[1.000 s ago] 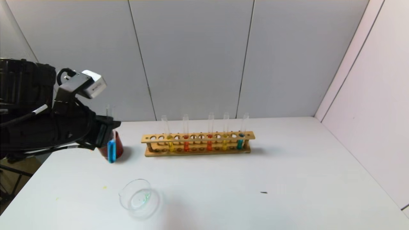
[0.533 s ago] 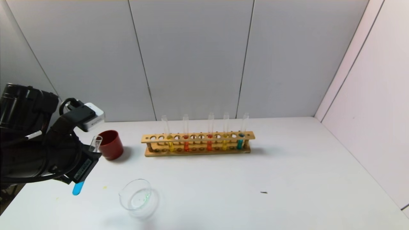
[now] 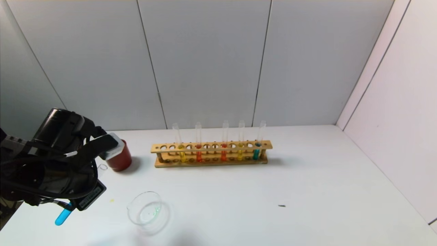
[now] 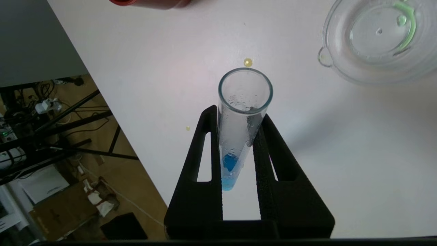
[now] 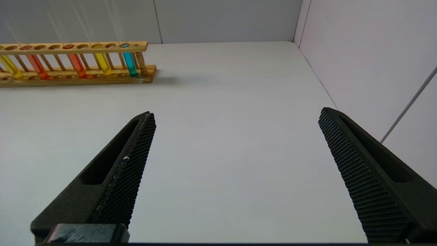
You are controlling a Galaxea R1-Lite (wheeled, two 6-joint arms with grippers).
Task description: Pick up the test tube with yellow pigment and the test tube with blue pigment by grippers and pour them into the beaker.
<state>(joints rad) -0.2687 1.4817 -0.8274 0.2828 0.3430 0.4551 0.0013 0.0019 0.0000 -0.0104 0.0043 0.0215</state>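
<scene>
The left gripper hangs over the near-left corner of the table, just left of the beaker, its jaws clamped on the test tube with blue pigment; the tube is tilted, its blue rounded end nearer than the beaker and its open mouth farther. The beaker stands on the table with only faint greenish drops inside. Beyond the beaker sits a dark red cup, and to that cup's right the wooden rack, holding the test tube with yellow pigment among others. The right gripper, jaws wide apart, hovers well right of the beaker.
</scene>
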